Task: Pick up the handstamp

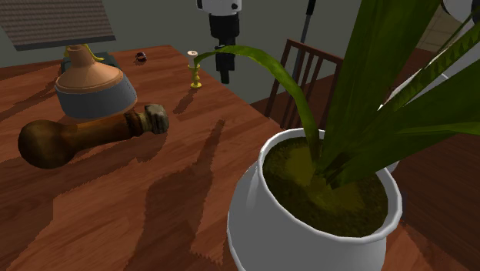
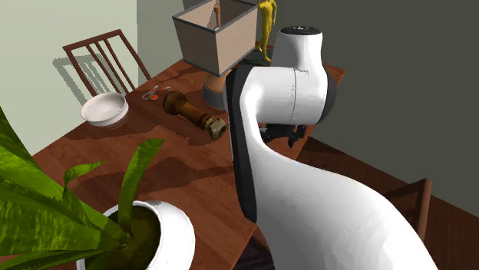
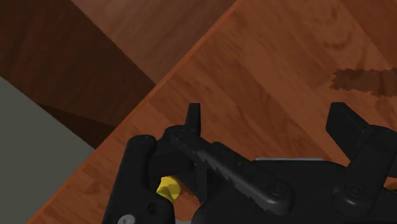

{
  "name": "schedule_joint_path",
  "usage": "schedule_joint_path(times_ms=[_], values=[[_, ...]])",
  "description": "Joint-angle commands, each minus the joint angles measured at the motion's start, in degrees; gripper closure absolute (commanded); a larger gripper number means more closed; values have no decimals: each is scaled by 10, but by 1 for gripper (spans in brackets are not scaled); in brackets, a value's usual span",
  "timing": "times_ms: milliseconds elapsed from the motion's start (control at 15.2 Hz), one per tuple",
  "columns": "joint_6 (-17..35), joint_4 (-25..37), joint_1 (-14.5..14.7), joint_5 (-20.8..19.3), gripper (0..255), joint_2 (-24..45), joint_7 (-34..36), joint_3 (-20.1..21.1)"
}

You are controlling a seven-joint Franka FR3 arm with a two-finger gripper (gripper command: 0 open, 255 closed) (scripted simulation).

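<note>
Reddish-brown wood grain covers the table (image 1: 177, 177), and in the shoulder view its broad middle lies bare between the things at its sides. Nearest, at that view's lower right, a round, glossy white pot (image 1: 246, 223) of long green leaves crowds the corner. Past it, toward the left, the handstamp (image 1: 85, 137) lies on its side: a dark round knob, a turned brown shaft and a dull, blocky head. It sits just in front of a squat orange-and-grey lamp base (image 1: 94, 88). Farther back a small brass candlestick (image 1: 195, 69) with a white candle stands near the table's far edge. The black gripper (image 1: 225, 71) hangs just beside the candlestick, well apart from the handstamp and up to its right. In the wrist view the gripper (image 3: 268, 118) has its fingers spread, with nothing between them but table, whose edge runs slantwise close by. A slatted wooden chair (image 1: 308, 65) stands beyond that edge.
</note>
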Motion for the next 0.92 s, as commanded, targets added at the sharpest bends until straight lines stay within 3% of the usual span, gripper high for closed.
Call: schedule_joint_path(times_ms=[0,858], values=[[11,18,10,5,0,25,-9,9],[37,217,77,8,0,221,-49,78]])
